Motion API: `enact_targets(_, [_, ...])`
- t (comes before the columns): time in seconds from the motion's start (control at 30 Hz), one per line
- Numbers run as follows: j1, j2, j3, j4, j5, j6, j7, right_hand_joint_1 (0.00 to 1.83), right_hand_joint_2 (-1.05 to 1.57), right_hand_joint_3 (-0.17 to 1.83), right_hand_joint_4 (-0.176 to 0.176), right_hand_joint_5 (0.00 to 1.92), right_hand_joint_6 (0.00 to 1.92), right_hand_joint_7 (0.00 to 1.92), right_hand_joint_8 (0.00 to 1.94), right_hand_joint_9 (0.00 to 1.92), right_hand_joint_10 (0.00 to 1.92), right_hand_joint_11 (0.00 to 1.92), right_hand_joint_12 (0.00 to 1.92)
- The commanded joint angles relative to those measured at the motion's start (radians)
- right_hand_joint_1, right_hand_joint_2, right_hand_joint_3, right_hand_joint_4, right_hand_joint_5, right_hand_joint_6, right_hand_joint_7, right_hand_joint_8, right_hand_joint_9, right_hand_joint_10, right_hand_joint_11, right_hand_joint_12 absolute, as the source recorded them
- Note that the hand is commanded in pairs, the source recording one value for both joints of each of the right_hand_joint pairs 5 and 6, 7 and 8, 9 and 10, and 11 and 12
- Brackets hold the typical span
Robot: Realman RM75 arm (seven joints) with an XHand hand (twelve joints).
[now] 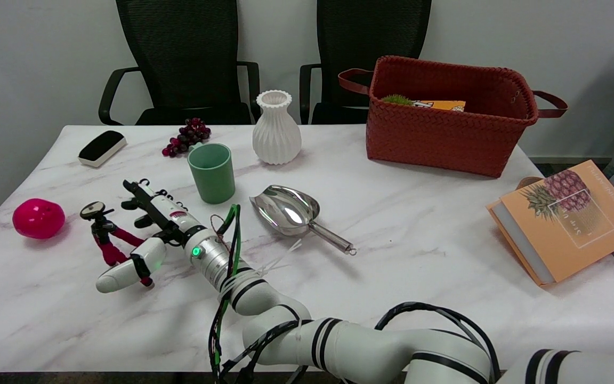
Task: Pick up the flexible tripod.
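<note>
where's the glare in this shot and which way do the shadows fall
Head view: brightest glare sits inside the shiny metal scoop, with soft sheen on the white marble table; the glossy pink ball shows small highlights; shadows are soft, short, close under things; the right hand by the red-legged flexible tripod is sharp.

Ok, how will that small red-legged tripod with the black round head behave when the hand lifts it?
The red-legged tripod looks small, so probably light. Its bent, splayed legs may flex or snag. The right hand sits around it; grip unclear.
</note>
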Motion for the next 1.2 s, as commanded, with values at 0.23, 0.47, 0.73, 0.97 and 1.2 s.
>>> enact_targets(0.23, [0.026,-0.018,-0.009,0.001,-0.002,-0.002,0.034,0.97,-0.49,0.49,0.000,0.01,0.01,0.28,0.28,0.08,0.08,0.45,0.45])
enact_targets(0.47, [0.024,-0.029,-0.016,0.006,-0.002,-0.002,0.038,0.97,-0.50,0.48,0.000,0.00,0.00,0.25,0.25,0.04,0.04,0.41,0.41])
enact_targets(0.73, [0.026,-0.051,-0.022,-0.001,-0.005,-0.014,0.038,0.98,-0.50,0.48,0.000,0.00,0.00,0.24,0.24,0.02,0.02,0.39,0.39])
enact_targets(0.97, [0.019,-0.061,-0.022,-0.001,-0.005,-0.036,0.038,0.99,-0.47,0.46,0.000,0.02,0.02,0.23,0.23,0.02,0.02,0.38,0.38])
enact_targets(1.2, [0.022,-0.064,-0.013,-0.033,-0.005,-0.037,0.038,1.00,-0.45,0.44,0.000,0.03,0.03,0.24,0.24,0.03,0.03,0.38,0.38])
